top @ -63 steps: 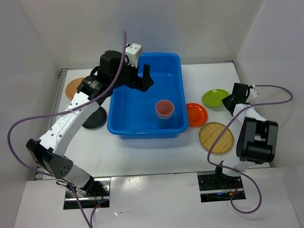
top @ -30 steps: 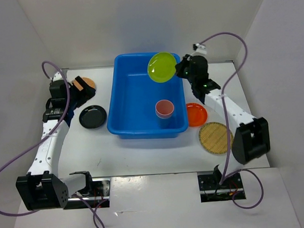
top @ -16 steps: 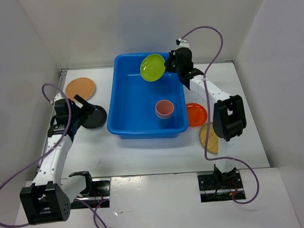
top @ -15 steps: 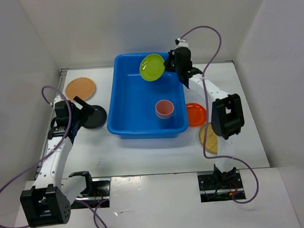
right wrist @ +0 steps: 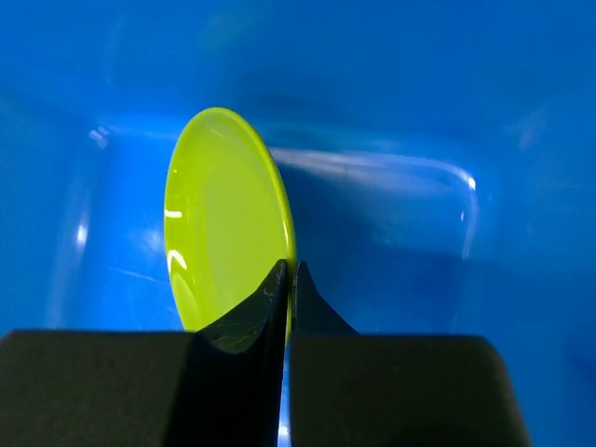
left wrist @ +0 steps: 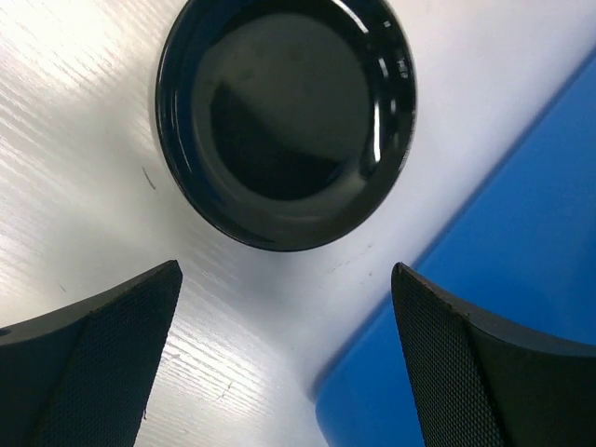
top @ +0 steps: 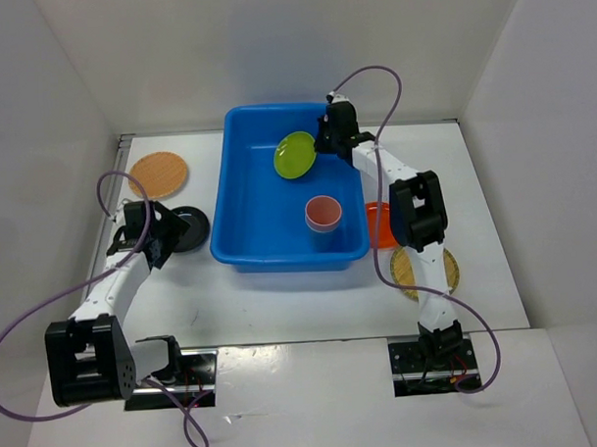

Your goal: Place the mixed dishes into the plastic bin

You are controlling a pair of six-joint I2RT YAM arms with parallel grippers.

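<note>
Plate (right wrist: 219,223), round and glossy lime-green, hangs pinched by right claw (right wrist: 289,270).

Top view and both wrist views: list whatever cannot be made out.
Orange plate: top view, right part hidden by the right arm.
Tan plate: top view, middle covered by that arm.
Lime plate: right wrist, lower rim behind the fingers.
Black plate: left wrist, top rim cut off.

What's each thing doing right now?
lime-green plate: on edge over the blue bin, gripped
right gripper: shut on lime-green plate
left gripper: open above black plate
black plate: flat on table, free
pink cup: upright in blue bin
orange plate: on table, partly hidden
left-side tan plate: flat on table
right-side tan plate: on table, partly hidden
</note>
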